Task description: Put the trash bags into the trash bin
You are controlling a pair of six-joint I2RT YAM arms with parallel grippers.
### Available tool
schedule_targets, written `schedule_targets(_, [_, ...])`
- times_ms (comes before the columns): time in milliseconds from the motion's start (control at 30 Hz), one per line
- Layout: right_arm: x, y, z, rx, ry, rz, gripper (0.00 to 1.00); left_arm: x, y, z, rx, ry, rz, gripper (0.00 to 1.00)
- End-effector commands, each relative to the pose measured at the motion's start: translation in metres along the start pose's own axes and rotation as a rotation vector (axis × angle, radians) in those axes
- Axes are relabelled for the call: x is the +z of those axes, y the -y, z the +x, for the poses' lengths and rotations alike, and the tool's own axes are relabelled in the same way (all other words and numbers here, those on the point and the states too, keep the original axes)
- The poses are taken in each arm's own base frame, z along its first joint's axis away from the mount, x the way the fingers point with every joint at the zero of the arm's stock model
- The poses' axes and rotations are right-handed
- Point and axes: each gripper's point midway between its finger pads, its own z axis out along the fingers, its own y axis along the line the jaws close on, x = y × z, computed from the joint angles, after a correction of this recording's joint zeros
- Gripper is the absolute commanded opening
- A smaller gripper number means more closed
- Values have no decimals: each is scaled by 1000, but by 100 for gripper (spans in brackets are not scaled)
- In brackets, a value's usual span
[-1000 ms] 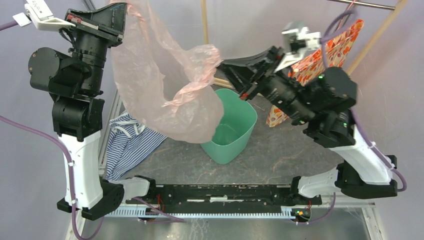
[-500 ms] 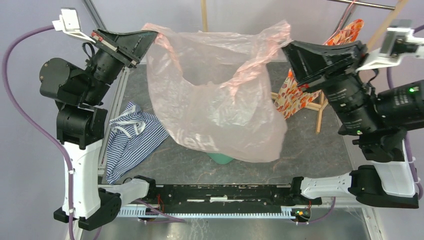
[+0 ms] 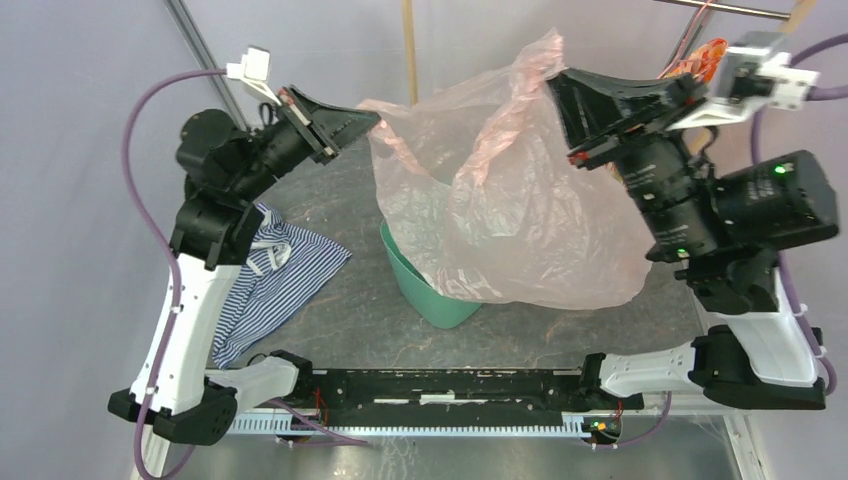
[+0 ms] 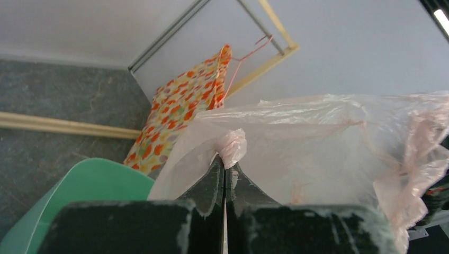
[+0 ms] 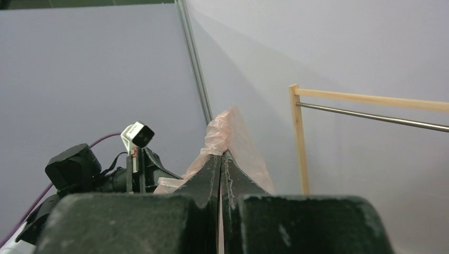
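Observation:
The pale-pink translucent trash bag [image 3: 510,215] hangs stretched between both grippers above the table. My left gripper [image 3: 372,117] is shut on the bag's left edge; the left wrist view shows it pinching a bunched fold [image 4: 232,148]. My right gripper [image 3: 553,82] is shut on the bag's upper right edge, with the plastic [image 5: 225,132] sticking up past its tips. The mint-green trash bin [image 3: 415,285] stands at the table's middle, mostly hidden behind the bag's lower part; its rim [image 4: 90,177] shows in the left wrist view. Whether the bag's bottom reaches inside the bin I cannot tell.
A blue-white striped cloth [image 3: 270,275] lies on the table's left side. An orange floral bag [image 4: 185,100] hangs from a wooden rack [image 3: 408,45] at the back right. The dark table [image 3: 560,335] has open surface in front of the bin.
Both grippers moved the bag right, the left one going lower and the right one slightly higher. The left gripper swung inward toward the centre. The bin's left rim has come back into view under the bag.

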Motion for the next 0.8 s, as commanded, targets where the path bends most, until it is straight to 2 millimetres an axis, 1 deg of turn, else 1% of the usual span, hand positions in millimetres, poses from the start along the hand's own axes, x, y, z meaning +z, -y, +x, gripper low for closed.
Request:
schedule_targets(0, [13, -12, 33, -53, -67, -16, 0, 4, -23, 18, 21, -22, -32, 2])
schedule_targets(67, [17, -19, 54, -58, -108, -33, 0, 1, -37, 22, 37, -19, -85, 2])
schedule_targets(133, [20, -28, 72, -56, -142, -57, 0, -3, -52, 21, 53, -4, -158, 2])
schedule_targets(167, [23, -32, 81, -56, -159, -66, 0, -5, -59, 18, 62, 13, -204, 2])
schedule_targets(300, [35, -52, 116, -41, -223, -109, 0, -13, -75, 19, 80, -6, -311, 2])
schedule_targets(333, [39, -59, 127, -46, -240, -127, 0, -17, -80, 17, 86, 3, -347, 2])
schedule_targets(367, [43, -64, 134, -49, -252, -138, 0, -22, -84, 15, 100, 17, -378, 2])
schedule_targets(467, [59, -81, 161, -71, -300, -172, 0, -35, -94, 8, 140, 43, -468, 2])
schedule_targets(533, [68, -89, 179, -90, -332, -193, 0, -44, -103, 3, 161, 60, -533, 2])
schedule_targets(633, [72, -89, 212, -97, -399, -208, 0, -56, -110, -3, 196, 90, -601, 2])
schedule_targets(700, [70, -87, 224, -78, -428, -225, 2, -59, -115, -3, 208, 83, -629, 2])
schedule_targets(767, [67, -89, 228, -66, -442, -246, 10, -59, -123, 1, 212, 69, -654, 2])
